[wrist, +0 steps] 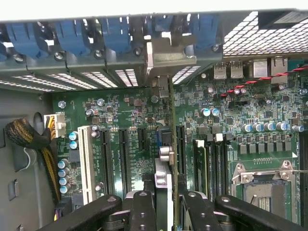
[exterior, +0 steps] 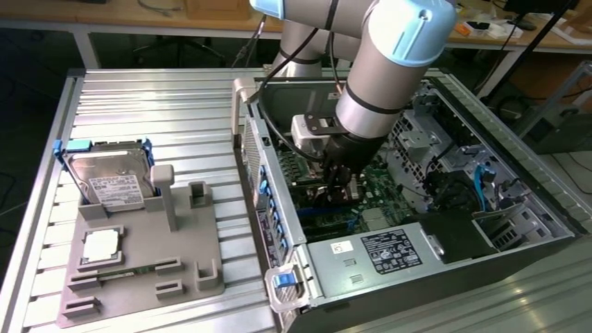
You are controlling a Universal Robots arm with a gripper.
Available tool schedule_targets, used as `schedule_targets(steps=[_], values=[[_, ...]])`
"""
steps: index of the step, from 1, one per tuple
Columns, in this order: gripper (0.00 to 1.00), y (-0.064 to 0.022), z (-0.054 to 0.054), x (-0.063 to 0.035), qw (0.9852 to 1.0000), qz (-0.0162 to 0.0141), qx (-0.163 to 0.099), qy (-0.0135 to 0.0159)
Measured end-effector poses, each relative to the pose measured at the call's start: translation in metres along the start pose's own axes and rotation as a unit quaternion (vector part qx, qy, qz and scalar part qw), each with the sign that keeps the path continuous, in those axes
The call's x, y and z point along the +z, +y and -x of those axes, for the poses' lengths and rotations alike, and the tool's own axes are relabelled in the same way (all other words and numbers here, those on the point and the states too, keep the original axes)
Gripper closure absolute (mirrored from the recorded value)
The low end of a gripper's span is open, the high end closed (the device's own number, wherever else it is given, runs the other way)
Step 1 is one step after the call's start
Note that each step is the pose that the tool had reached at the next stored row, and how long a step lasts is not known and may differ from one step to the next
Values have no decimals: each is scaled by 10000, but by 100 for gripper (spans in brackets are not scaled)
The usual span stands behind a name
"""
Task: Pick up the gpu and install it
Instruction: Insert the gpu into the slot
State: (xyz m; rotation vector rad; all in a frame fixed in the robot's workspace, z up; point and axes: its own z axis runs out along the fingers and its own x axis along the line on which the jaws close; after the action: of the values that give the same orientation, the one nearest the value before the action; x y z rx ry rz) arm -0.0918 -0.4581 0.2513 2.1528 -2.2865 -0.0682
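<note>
The gpu (wrist: 172, 125) appears edge-on in the wrist view, a thin board standing upright over the green motherboard (wrist: 125, 110). Its silver end bracket (wrist: 166, 55) sits against the case's rear slot openings, between the blue latches. My gripper (wrist: 168, 209) is shut on the card's near end, one black finger (wrist: 142, 211) on each side of it. In the exterior view the gripper (exterior: 337, 186) reaches down inside the open computer case (exterior: 277, 229), low over the motherboard's expansion slots, and the arm hides the card there.
A grey holder (exterior: 185, 257) on the slatted metal table at the exterior view's left carries a silver hard drive (exterior: 111, 186), a square chip (exterior: 100, 246) and a RAM stick (exterior: 120, 275). Inside the case are the power supply (exterior: 389, 251), a white slot (wrist: 86, 163), RAM slots (wrist: 211, 163) and the CPU socket (wrist: 262, 185).
</note>
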Motion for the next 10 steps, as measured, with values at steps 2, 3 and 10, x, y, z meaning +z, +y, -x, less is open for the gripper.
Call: schedule_targets(steps=[2, 3, 10], values=[[73, 22, -1, 5, 10000, -1, 0, -1], [73, 44, -2, 8, 10000, -2, -1, -2], [73, 74, -9, -2, 10000, 24, 3, -8]])
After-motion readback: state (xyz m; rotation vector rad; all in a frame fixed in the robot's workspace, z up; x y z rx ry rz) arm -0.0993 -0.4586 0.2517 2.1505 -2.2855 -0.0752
